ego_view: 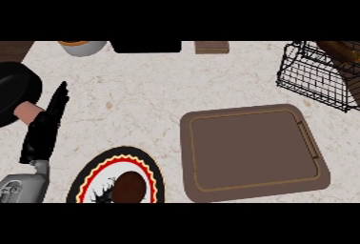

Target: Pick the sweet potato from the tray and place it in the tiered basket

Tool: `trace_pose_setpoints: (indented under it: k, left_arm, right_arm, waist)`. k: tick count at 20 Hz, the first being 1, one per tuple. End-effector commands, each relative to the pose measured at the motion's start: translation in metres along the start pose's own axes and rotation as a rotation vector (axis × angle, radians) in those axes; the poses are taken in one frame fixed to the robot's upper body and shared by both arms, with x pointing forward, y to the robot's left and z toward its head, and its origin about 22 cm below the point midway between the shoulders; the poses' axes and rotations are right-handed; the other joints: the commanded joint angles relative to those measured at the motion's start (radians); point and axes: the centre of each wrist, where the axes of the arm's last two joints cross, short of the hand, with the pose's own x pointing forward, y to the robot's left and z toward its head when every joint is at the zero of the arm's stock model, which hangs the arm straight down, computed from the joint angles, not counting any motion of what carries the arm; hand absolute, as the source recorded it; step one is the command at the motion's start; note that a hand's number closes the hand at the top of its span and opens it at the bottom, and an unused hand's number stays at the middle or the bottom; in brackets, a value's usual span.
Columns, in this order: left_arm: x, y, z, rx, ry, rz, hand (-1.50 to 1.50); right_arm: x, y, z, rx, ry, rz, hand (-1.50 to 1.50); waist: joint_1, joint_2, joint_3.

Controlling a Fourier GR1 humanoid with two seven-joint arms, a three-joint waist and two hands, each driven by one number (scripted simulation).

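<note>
Pale stone counter, head view. Brown tray [256, 152] sits bare; the sweet potato [342, 49] lies in the wire tiered basket [315, 76] at far right, cut by the frame edge, long axis slanting. Left hand [44, 128] rests at left, fingers straight, holding nothing. Right hand unseen.

One head view looks steeply down on the counter [141, 95] (forearm enters from below).
</note>
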Motion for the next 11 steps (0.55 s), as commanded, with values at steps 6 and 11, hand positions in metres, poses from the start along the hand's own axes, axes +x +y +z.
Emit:
trace_pose_setpoints:
  k: [6,11]
  left_arm:
    - [0.001,0.014,-0.002,0.042,0.026,-0.004,0.00]
    - [-0.009,-0.006,0.015,0.026,0.047,-0.002,0.00]
  right_arm:
    - [-0.059,-0.074,-0.011,0.055,0.068,-0.073,-1.50]
    - [-0.105,-0.117,0.000,0.046,0.009,-0.148,-1.50]
  waist:
    - [-0.036,-0.010,-0.001]
    - [-0.046,-0.012,0.000]
